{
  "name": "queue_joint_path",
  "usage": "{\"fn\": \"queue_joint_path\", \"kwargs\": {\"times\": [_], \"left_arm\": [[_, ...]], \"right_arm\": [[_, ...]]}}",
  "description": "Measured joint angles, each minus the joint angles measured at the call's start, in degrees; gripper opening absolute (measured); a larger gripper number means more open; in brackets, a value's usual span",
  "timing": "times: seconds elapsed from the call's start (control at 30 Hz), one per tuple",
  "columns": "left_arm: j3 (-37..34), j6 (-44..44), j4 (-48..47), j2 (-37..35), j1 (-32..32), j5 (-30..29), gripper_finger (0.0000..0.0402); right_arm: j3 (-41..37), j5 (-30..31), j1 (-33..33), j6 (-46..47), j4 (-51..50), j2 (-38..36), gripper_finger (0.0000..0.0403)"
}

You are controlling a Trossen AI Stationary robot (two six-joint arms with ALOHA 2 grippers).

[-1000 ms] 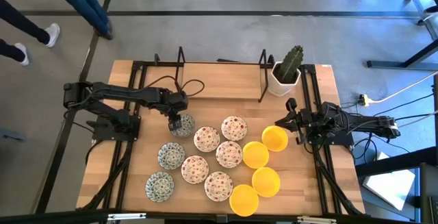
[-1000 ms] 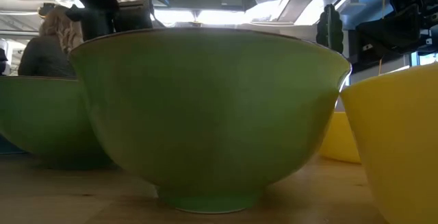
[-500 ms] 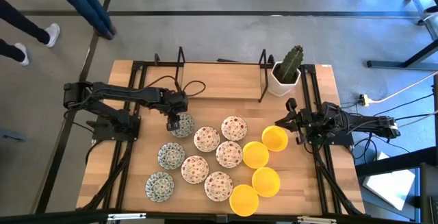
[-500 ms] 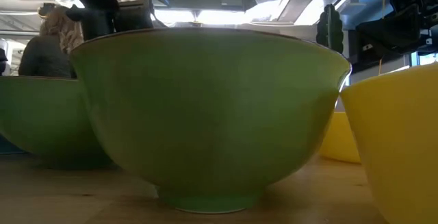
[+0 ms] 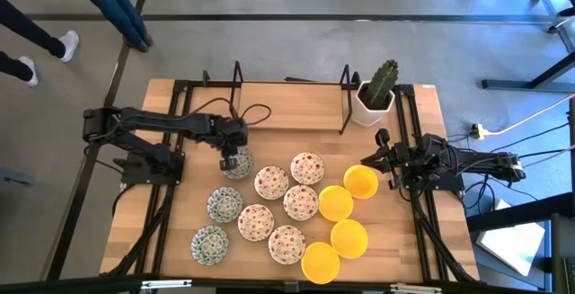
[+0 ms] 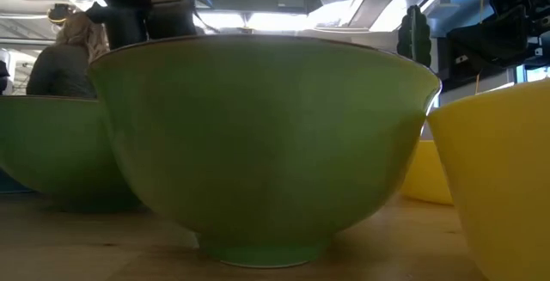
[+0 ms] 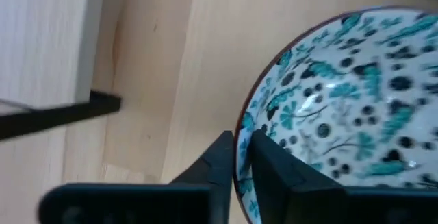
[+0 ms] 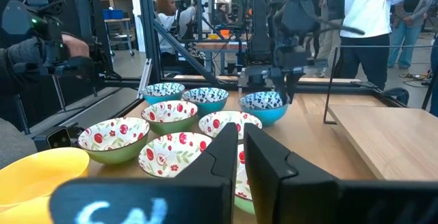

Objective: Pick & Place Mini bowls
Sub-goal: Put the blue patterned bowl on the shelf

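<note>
The left hand (image 5: pixel 234 161) had pinched the rim of a green-blue patterned mini bowl (image 5: pixel 239 164), the farthest-back bowl of the cluster, sitting on the wooden counter (image 5: pixel 296 119) near the rear of the left side. In the left wrist view one dark finger (image 7: pixel 220 157) lay outside the wall and the other inside, the two closed on the thin edge of that bowl (image 7: pixel 342 101). Its base still appeared to rest on the wood.

The bowl looked like glazed ceramic or hard melamine: rigid, light, smooth and probably slippery under hard pads. A rim pinch suits it, since the flared wall is too wide to span, but held at one edge the bowl would likely hang tilted and could swing or slip. If ceramic, it would chip when knocked against a neighbour, so a straight lift clear of the rest seemed wise.

The other bowls sat close together toward the front: two more green-blue ones (image 5: pixel 224 204), five red-speckled ones (image 5: pixel 271 182) and four yellow ones (image 5: pixel 336 202), several rims nearly touching.

The right hand (image 5: pixel 381 160) waited at the right edge of the counter, just beside the nearest yellow bowl (image 5: pixel 360 181), its fingers (image 8: pixel 226 148) closed on nothing. A potted cactus (image 5: pixel 376 92) stood at the back right corner, well apart.
</note>
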Motion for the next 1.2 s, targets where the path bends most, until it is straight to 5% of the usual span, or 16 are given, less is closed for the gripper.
{"fn": "queue_joint_path", "kwargs": {"times": [0.53,0.7,1.2], "left_arm": [[12.4,4.1,-8.0,-2.7,0.3,3.8,0.0005],[12.5,6.1,-8.0,-10.4,1.3,10.2,0.0004],[1.6,-3.1,3.1,-36.3,3.4,9.8,0.0004]], "right_arm": [[0.0,0.0,0.0,0.0,0.0,0.0,0.0029],[0.0,0.0,0.0,0.0,0.0,0.0,0.0029],[0.0,0.0,0.0,0.0,0.0,0.0,0.0029]]}}
